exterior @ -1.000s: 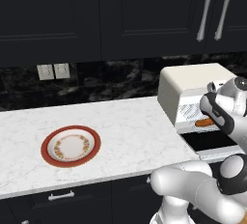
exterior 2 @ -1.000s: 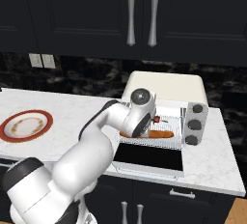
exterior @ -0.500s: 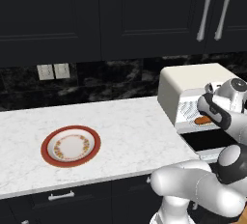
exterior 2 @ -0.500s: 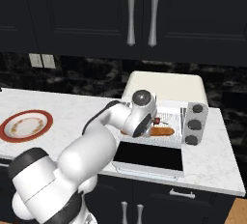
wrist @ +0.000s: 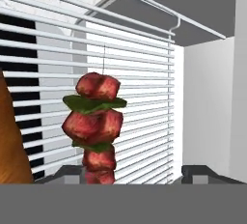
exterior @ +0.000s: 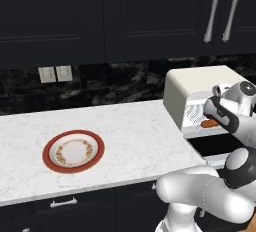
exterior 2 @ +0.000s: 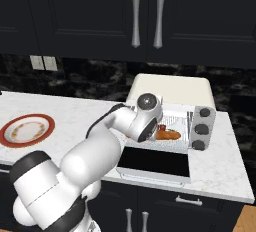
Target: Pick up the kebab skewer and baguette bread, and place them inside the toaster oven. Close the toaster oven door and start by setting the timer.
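1. Hand view, nearest first: the two dark fingertips [wrist: 201,174] stand spread apart at the bottom, one either side of the kebab skewer [wrist: 95,124]. Neither pad looks to be touching it, so the jaws are open with nothing held.
2. The skewer lies on the wire rack [wrist: 140,73] between the fingertips: red meat chunks with green pieces between them, thin stick tip pointing away from the hand.
3. Just beside the skewer, at the left edge of the hand view, you get an orange-brown slab of the baguette bread [wrist: 9,150], also on the rack.
4. Past the rack you see the pale inner wall and the grey side wall of the toaster oven [exterior 2: 172,92].
5. Right base view: the gripper [exterior 2: 159,127] is reaching into the oven mouth, with the baguette showing just beyond it on the rack.
6. The toaster oven door [exterior 2: 155,162] is folded down flat in front of the cavity, dark glass facing up, directly under the forearm.
7. Three round knobs [exterior 2: 201,128] are stacked on the oven's right front panel.
8. Left base view: the wrist blocks most of the opening; a bit of orange-brown loaf is visible inside.
9. Well away on the marble counter [exterior: 130,126] sits a red-rimmed plate [exterior: 73,150], bare.
10. Furthest back: two outlets [exterior: 55,74] on the dark backsplash and dark upper cabinets [exterior: 150,16] with silver handles.
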{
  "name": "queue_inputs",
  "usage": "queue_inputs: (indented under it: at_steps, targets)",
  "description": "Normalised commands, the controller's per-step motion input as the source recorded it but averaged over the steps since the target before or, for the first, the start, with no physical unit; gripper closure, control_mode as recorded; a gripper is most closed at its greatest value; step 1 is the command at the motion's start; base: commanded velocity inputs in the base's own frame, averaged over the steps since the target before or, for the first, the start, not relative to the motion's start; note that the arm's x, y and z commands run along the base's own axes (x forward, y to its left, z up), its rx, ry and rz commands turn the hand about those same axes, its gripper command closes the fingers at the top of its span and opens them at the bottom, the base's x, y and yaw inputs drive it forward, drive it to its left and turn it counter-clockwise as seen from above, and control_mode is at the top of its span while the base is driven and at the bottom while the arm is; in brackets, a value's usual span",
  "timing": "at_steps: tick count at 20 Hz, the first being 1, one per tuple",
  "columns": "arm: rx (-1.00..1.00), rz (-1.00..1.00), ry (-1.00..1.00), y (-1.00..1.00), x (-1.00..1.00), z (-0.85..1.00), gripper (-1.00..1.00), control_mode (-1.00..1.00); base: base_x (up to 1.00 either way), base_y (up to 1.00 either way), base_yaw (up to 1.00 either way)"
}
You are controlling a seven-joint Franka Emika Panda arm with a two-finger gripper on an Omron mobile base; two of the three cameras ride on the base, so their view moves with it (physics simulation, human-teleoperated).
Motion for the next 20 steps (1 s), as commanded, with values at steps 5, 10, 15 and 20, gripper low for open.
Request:
queue_inputs:
  at_steps: [5, 10, 15, 20]
  targets:
    - [0.02, 0.00, -0.05, 0.00, -0.09, 0.53, -1.00, -1.00, 0.00, 0.00, 0.00]
    - [0.09, -0.01, 0.01, -0.02, -0.76, 0.29, -1.00, -1.00, 0.00, 0.00, 0.00]
    - [0.12, -0.43, 0.15, -0.09, -0.80, 0.00, -1.00, -1.00, 0.00, 0.00, 0.00]
    - [0.14, -0.63, 0.27, -0.31, -0.69, 0.10, -1.00, -1.00, 0.00, 0.00, 0.00]
